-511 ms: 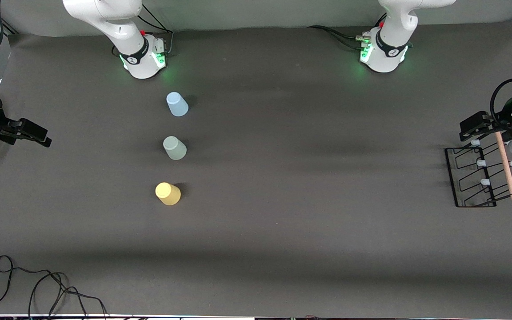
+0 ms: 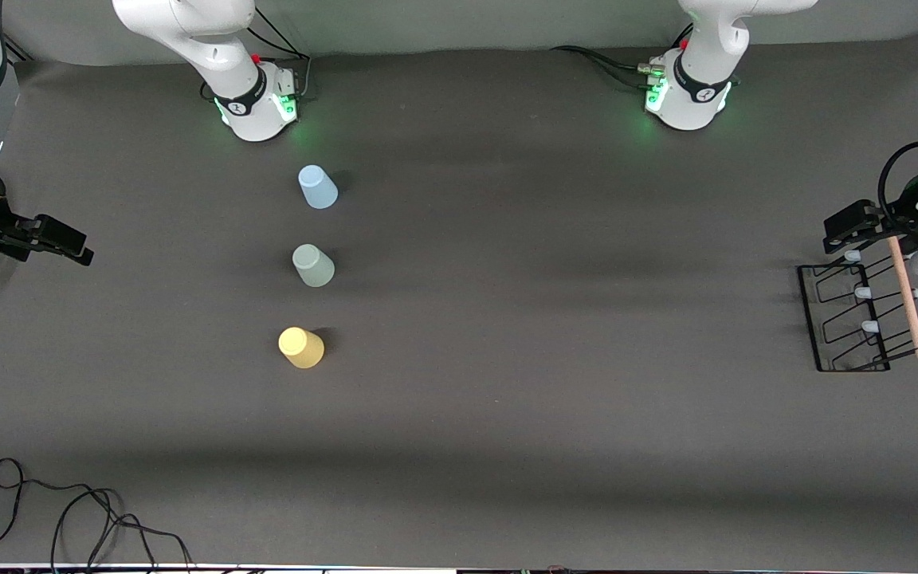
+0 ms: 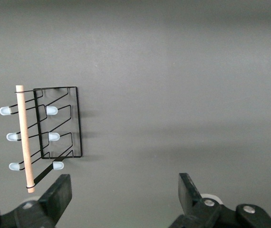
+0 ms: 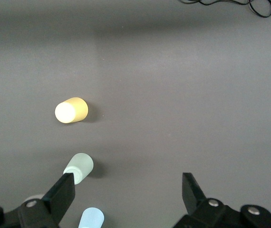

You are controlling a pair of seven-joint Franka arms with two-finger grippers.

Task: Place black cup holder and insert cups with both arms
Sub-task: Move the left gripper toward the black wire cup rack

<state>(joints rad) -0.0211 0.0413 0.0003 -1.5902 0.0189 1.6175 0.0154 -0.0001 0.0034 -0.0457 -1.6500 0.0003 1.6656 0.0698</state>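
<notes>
Left gripper [image 3: 121,199] open over black wire rack [image 2: 853,319], wood handle [image 2: 907,296]

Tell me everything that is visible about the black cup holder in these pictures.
The black cup holder is a thin black wire rack with a rectangular base, six pale blue-capped prongs and a light wooden rod handle along its top. It stands on the dark table at the left arm's end, with no cup on it. The left gripper hangs open above the end of the rack nearer to the arms' bases; no contact with it is visible.
</notes>
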